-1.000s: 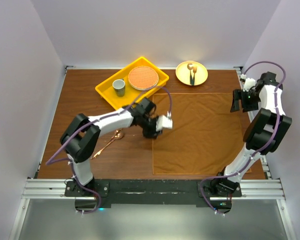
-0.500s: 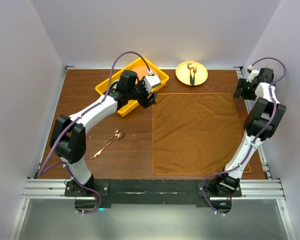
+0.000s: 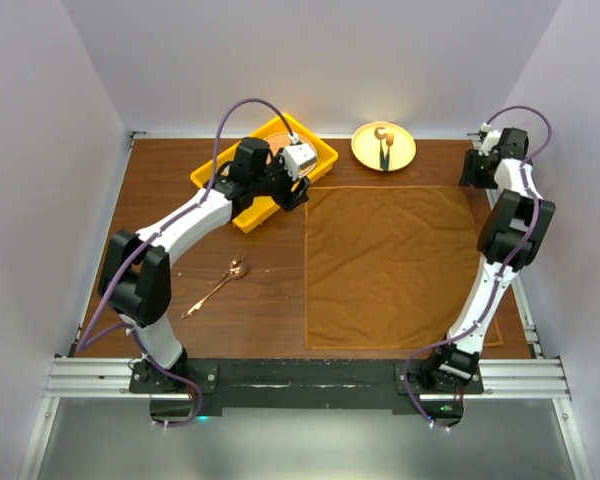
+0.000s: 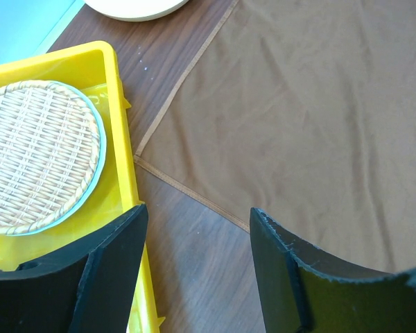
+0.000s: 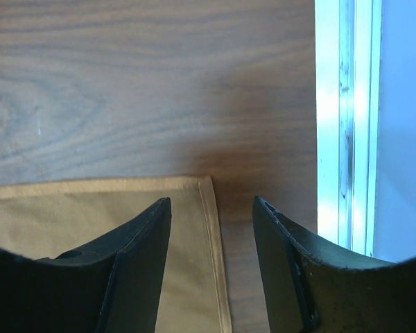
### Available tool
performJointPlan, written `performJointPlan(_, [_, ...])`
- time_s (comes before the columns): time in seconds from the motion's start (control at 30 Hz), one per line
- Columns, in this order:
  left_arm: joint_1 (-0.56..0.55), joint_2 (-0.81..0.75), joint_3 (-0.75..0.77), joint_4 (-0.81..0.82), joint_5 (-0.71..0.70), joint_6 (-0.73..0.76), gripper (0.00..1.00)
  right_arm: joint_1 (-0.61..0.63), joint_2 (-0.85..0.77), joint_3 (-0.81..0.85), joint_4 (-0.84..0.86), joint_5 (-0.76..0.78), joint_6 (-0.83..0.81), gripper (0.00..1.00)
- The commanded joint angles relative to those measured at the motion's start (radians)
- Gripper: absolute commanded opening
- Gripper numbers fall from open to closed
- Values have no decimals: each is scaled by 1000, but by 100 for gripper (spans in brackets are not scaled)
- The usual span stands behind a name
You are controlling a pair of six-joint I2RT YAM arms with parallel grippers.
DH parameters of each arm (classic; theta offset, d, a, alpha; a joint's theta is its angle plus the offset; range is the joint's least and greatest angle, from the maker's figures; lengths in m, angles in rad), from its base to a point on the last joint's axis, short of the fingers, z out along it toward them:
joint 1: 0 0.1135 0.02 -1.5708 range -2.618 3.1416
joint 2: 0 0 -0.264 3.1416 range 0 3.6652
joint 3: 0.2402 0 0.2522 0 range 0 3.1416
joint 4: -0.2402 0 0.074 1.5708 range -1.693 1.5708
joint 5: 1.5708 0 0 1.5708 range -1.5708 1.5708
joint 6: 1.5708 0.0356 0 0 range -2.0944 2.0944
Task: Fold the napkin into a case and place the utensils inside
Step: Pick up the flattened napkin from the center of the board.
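The rust-brown napkin (image 3: 395, 265) lies spread flat on the right half of the table. My left gripper (image 3: 295, 192) hovers open at its far left corner, between the cloth and the yellow tray. In the left wrist view the gripper (image 4: 197, 215) frames bare wood, with the napkin (image 4: 319, 125) on the right. My right gripper (image 3: 472, 172) is open over the far right corner. In the right wrist view its jaws (image 5: 211, 201) straddle the hemmed edge of the napkin (image 5: 90, 208). The copper spoon (image 3: 217, 287) lies on the wood at the left, away from both grippers.
A yellow tray (image 3: 205, 178) holding a woven round plate (image 4: 35, 159) stands at the back left, its rim (image 4: 118, 139) beside my left finger. A yellow plate (image 3: 383, 146) with a dark-handled utensil sits at the back. The table's metal edge rail (image 5: 340, 125) runs close to my right gripper.
My left arm swung from the napkin's left edge up to its far left corner by the tray. My right gripper moved back over the far right corner, and its jaws narrowed somewhat.
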Motion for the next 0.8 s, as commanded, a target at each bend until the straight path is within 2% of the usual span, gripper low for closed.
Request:
performJointPlan(0.0, [9,-17,18,4,23,19,66,16,33,61,34,49,-25,55])
performJointPlan(0.37, [24,-3,21,-14,24,37,65,45,54,29,14,21,-48,51])
performJointPlan(0.5, [27,3,26,-20,15,45,65,45,56,4,1,3,-51,42])
performJointPlan(0.6, [30,5,27,-26,13,54,65,45,57,-2,-9,-18,-57,29])
performJointPlan(0.63, [30,6,29,-32,12,59,65,45,56,2,-15,-23,-60,19])
performJointPlan(0.73, [32,17,38,-40,9,66,65,45,35,15,-32,-51,-77,2])
performJointPlan(0.77, [32,22,44,-45,7,63,66,45,28,19,-40,-60,-83,0])
